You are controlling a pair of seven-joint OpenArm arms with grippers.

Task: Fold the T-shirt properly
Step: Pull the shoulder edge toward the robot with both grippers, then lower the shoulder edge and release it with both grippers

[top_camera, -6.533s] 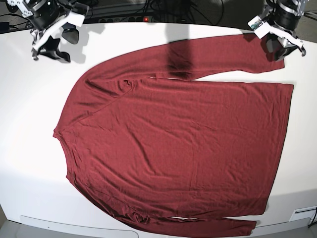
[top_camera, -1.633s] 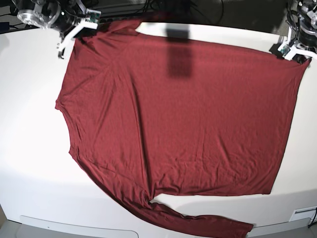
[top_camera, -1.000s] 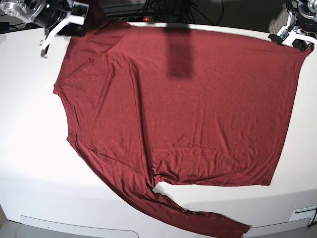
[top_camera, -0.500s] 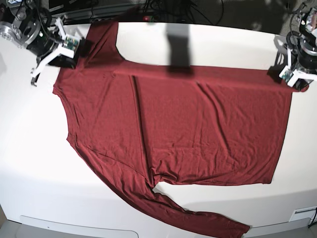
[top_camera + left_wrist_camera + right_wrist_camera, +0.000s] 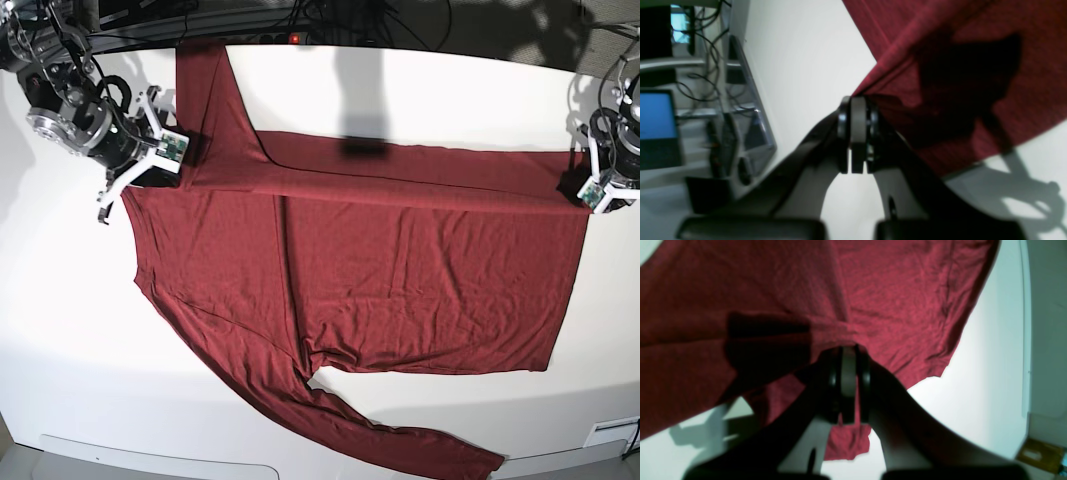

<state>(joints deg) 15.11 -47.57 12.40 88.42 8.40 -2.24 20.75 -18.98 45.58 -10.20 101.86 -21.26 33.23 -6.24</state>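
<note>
The dark red T-shirt (image 5: 400,270) lies spread on the white table (image 5: 60,330). Its far edge is folded forward into a band running left to right. One sleeve points to the back left and the other trails to the front right. My right gripper (image 5: 178,160), at the left in the base view, is shut on the left end of the fold; the right wrist view shows its fingers (image 5: 848,350) pinching fabric (image 5: 890,290). My left gripper (image 5: 584,190) is shut on the right end; the left wrist view shows it (image 5: 853,100) pinching the fabric's corner (image 5: 973,40).
Cables and a power strip (image 5: 290,38) run along the table's back edge. A blue screen (image 5: 656,113) and more cables show beyond the table in the left wrist view. A white label (image 5: 610,432) sits at the front right corner.
Both grippers have moved toward the front with the shirt's far edge, laying it over the body as a fold. The back sleeve now stretches toward the back left.
</note>
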